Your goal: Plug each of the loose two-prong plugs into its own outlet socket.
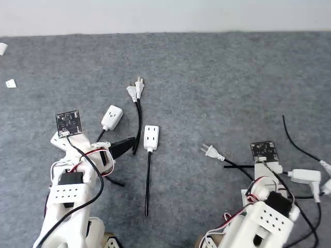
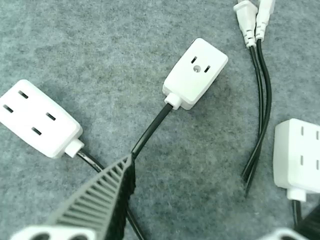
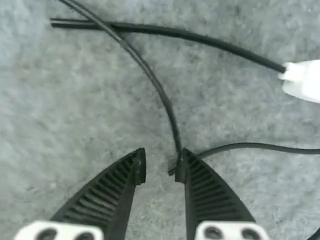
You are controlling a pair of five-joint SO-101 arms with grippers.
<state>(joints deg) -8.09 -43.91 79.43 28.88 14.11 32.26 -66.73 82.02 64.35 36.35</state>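
Observation:
Two loose two-prong plugs [image 1: 135, 89] lie side by side on the grey carpet, their black cords trailing toward me; they are also in the left wrist view [image 2: 251, 17]. A third plug [image 1: 211, 151] lies mid-right. A white single socket [image 2: 196, 72] and a white socket block [image 2: 37, 119] lie just ahead of my left gripper [image 2: 220, 195], which is open wide above the single socket's black cord. Another socket block [image 1: 150, 137] lies beside it. My right gripper [image 3: 160, 165] is open by a narrow gap, low over the carpet, with a thin black cable [image 3: 165, 100] beside one fingertip.
A white adapter [image 1: 305, 176] with black cords lies at the far right, next to the right arm, and its end is in the right wrist view [image 3: 302, 80]. Small white scraps [image 1: 10, 83] sit at the far left. A pale wall borders the carpet's far edge.

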